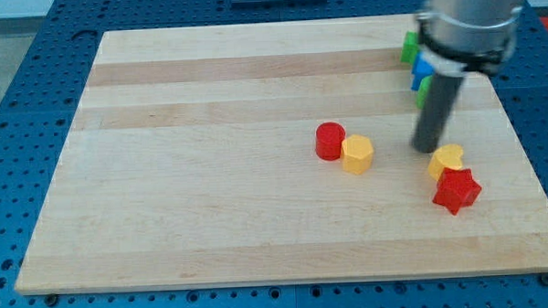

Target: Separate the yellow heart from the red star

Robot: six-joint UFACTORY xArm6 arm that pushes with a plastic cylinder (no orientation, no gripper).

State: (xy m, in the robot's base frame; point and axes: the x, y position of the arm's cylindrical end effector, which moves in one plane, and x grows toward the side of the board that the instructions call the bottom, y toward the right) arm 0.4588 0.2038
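Observation:
A yellow heart [447, 159] lies at the view's right, touching the red star [456, 191] just below it. My tip [425, 149] rests on the board just to the upper left of the yellow heart, close to it or touching it. The rod rises from there to the arm's grey body at the view's top right.
A red cylinder [329, 140] and a yellow hexagon [357, 155] touch each other near the middle. A green block [409, 47], a blue block [422, 68] and another green block [424, 94] sit at the top right, partly hidden by the arm. The wooden board [211, 174] lies on a blue perforated table.

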